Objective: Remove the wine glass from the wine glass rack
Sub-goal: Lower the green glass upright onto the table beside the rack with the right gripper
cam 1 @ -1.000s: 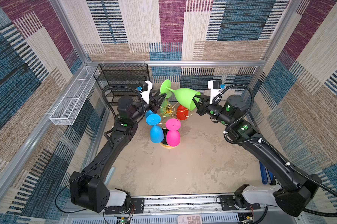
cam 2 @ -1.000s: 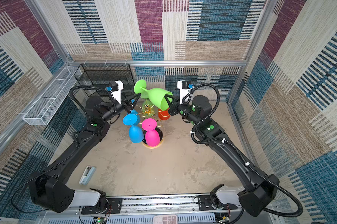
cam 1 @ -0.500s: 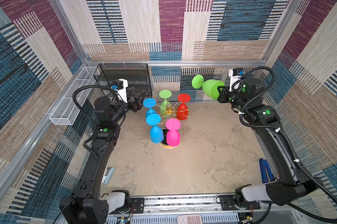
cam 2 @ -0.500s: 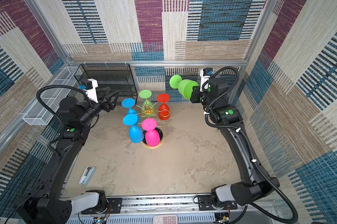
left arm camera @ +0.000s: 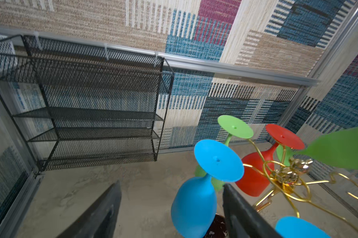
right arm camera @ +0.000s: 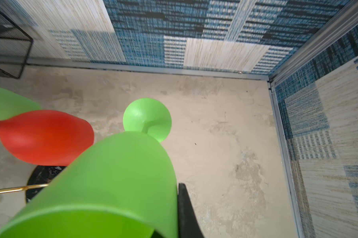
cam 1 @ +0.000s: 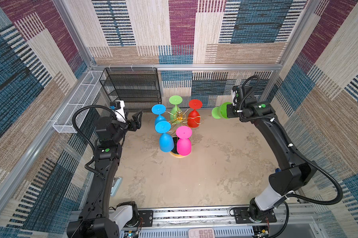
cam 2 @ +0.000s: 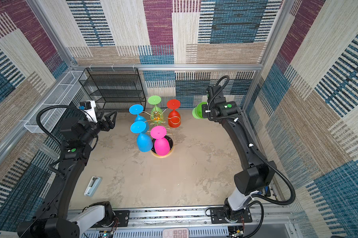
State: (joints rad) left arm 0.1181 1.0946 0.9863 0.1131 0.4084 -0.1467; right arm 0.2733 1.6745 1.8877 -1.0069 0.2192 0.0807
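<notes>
Green wine glass [cam 1: 223,111] is being held sideways in the air, off to the right of the gold rack [cam 1: 179,117], with the right fingers [right arm camera: 186,206] clamping its bowl. Left fingers [left arm camera: 242,212] are hanging spread and empty, left of the rack.

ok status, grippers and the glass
Right gripper shut on green wine glass, held sideways, clear of the wine glass rack. Left gripper open, empty, beside the rack. Five other glasses hang there. Nothing in the way.

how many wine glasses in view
6. Five hang on the rack: rear blue, front blue, green, red, pink. The sixth, green, is in the right gripper.
</notes>
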